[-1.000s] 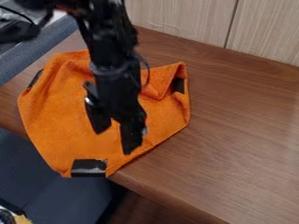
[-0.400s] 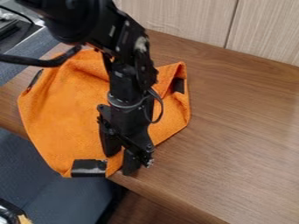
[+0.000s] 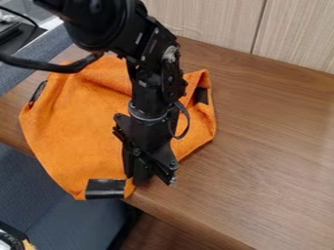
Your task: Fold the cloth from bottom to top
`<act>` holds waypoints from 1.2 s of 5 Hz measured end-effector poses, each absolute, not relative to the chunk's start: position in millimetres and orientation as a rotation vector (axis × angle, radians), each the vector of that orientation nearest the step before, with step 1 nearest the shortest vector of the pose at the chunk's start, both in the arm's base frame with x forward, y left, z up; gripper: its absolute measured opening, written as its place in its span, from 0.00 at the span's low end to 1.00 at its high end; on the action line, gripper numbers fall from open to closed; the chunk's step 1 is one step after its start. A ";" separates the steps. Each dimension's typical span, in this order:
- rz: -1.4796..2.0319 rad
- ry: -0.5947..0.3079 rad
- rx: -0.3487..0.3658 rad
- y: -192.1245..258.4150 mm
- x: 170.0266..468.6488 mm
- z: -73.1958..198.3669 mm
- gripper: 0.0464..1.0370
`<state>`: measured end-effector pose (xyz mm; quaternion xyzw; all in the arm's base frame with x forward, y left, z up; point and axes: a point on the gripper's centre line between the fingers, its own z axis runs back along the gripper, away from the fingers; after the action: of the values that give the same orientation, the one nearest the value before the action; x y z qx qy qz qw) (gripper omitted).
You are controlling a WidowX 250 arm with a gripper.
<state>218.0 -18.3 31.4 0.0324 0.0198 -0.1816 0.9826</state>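
Camera view: the orange cloth point(image 3: 78, 127) lies spread but rumpled at the near left of the table point(image 3: 261, 151), with its bottom end reaching just past the front edge. A black patch point(image 3: 106, 189) marks that end; another dark patch point(image 3: 201, 95) sits near the right side, and a third point(image 3: 39, 91) at the left margin. Toward the top right the fabric is creased and partly turned over on itself.

Just right of the bottom patch, the tool point(image 3: 138, 177) points down with its fingers drawn close together, apparently pinching the cloth by its bottom corner. The black arm point(image 3: 151, 97) comes down from the upper left, over the cloth's middle. Behind the table stands a pale wood panel point(image 3: 202, 19).

The step in hand looks like securing the bottom edge for the fold. Next, the tool should keep its pinch, lift that edge clear and carry it toward the top, laying it down without dragging the whole cloth along.
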 end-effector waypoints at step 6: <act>-0.115 -0.004 -0.044 44.3 318.3 104.8 0.01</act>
<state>318.3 44.3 104.8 -0.0217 -0.0018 -0.0572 0.9981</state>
